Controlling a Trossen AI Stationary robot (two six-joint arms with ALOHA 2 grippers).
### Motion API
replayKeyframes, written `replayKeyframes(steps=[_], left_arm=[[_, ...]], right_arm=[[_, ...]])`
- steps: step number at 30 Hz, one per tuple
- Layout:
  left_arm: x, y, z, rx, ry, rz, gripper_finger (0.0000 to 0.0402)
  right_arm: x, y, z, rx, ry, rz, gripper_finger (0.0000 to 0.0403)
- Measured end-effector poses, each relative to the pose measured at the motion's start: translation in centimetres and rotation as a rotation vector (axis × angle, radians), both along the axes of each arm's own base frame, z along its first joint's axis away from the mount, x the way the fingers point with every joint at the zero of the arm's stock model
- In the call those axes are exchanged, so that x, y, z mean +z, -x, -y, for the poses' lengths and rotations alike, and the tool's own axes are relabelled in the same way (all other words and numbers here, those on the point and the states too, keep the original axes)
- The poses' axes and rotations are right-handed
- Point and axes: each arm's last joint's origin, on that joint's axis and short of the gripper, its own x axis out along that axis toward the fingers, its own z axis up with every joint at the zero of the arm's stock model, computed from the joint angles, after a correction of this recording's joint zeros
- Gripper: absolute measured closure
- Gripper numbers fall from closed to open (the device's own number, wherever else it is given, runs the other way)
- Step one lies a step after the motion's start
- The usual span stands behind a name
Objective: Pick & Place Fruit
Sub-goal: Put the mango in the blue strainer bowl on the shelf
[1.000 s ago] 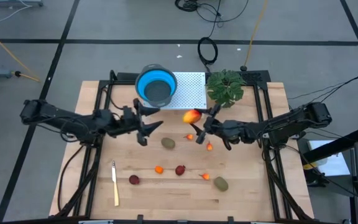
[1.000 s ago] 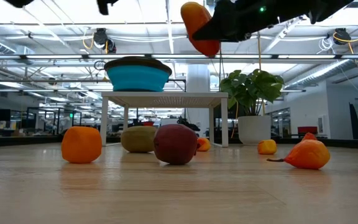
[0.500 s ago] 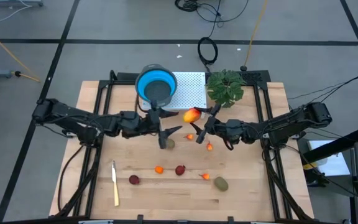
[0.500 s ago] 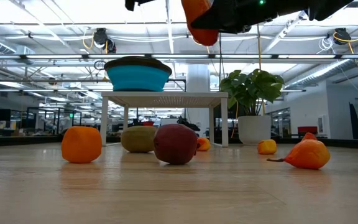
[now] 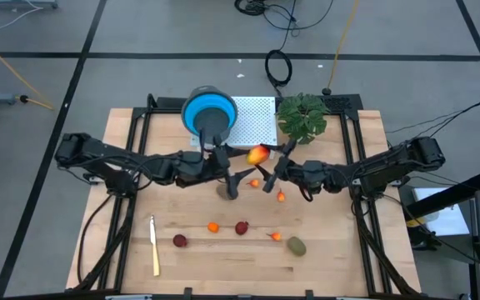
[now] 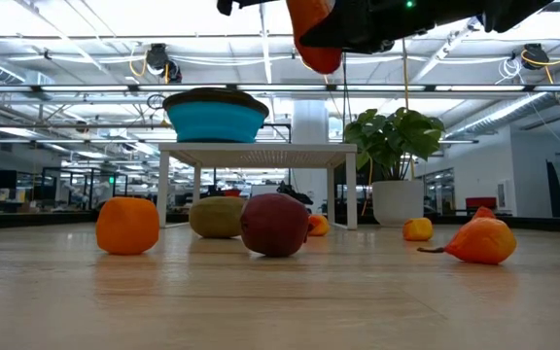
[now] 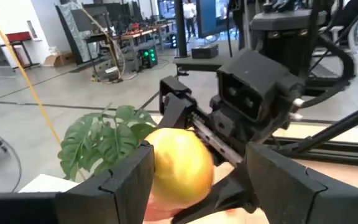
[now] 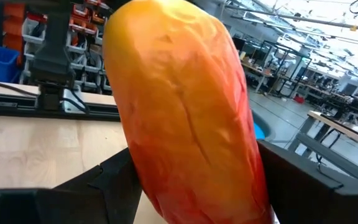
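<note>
Smooth oblong red-orange-yellow fruit piece (image 5: 257, 154), waxy skin, faintly creased (right wrist view), raised off the table just beside the white perforated stand (image 5: 255, 119). Right gripper (image 5: 270, 171) clamped on it, jaws wide around its girth. Left gripper (image 5: 230, 173) near the stand's front edge, fingers spread apart, empty, facing the fruit. Blue round bowl (image 5: 209, 114) sits on the stand.
</note>
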Motion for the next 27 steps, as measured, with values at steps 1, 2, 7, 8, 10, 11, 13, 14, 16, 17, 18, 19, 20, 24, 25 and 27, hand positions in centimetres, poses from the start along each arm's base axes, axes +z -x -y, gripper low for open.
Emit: replayKeyframes(steps=[1, 2, 7, 8, 10, 11, 13, 14, 16, 17, 18, 19, 20, 24, 25, 27], left_arm=[[0.0, 0.0, 0.0, 0.003, -0.001, -0.003, 0.0149], [0.0, 0.0, 0.0, 0.005, 0.000, -0.003, 0.0149], [-0.1, -0.1, -0.3, 0.015, 0.004, -0.008, 0.0149], [-0.1, 0.0, -0.3, 0.015, 0.003, -0.009, 0.0149], [-0.1, 0.0, -0.3, 0.023, 0.002, -0.015, 0.0149], [-0.2, 0.0, -0.3, 0.033, 0.001, -0.018, 0.0149], [-0.2, 0.0, -0.3, 0.036, 0.005, -0.016, 0.0149], [-0.2, 0.0, -0.3, 0.039, 0.015, -0.012, 0.0148], [-0.2, 0.0, -0.3, 0.040, 0.026, -0.009, 0.0149], [-0.2, 0.0, -0.3, 0.036, 0.026, -0.009, 0.0148], [-0.2, 0.0, -0.2, 0.029, 0.027, -0.009, 0.0148], [-0.2, 0.0, -0.2, 0.024, 0.028, -0.008, 0.0149], [-0.1, 0.0, -0.3, 0.024, 0.032, -0.004, 0.0149], [0.0, -0.1, -0.4, 0.021, 0.042, 0.008, 0.0148], [0.0, -0.1, -0.4, 0.017, 0.045, 0.008, 0.0149], [0.0, -0.1, -0.6, 0.012, 0.053, 0.009, 0.0149]], right_arm=[[0.0, 0.0, -0.1, 0.005, 0.001, -0.001, 0.0126], [0.0, 0.0, -0.3, 0.016, 0.001, 0.001, 0.0126], [0.1, 0.1, -0.7, 0.027, 0.001, 0.007, 0.0126], [0.1, 0.1, -0.7, 0.012, 0.001, 0.005, 0.0126], [0.1, 0.2, -0.9, -0.015, 0.001, 0.005, 0.0126], [0.1, 0.2, -1.0, -0.023, 0.001, 0.004, 0.0126], [0.1, 0.2, -1.1, -0.020, 0.000, 0.005, 0.0126], [0.1, 0.3, -1.1, -0.019, 0.000, 0.005, 0.0126], [0.1, 0.3, -1.2, -0.017, 0.002, 0.004, 0.0126], [0.1, 0.3, -1.3, -0.016, 0.005, 0.002, 0.0126], [0.1, 0.3, -1.3, -0.014, 0.010, 0.000, 0.0126], [0.1, 0.3, -1.3, -0.014, 0.014, 0.000, 0.0126], [0.2, 0.3, -1.3, -0.012, 0.016, 0.003, 0.0126], [0.4, 0.3, -1.3, -0.005, 0.017, 0.023, 0.0126], [0.4, 0.2, -1.3, 0.004, 0.017, 0.023, 0.0126], [0.4, 0.2, -1.3, 0.010, 0.017, 0.023, 0.0126]])
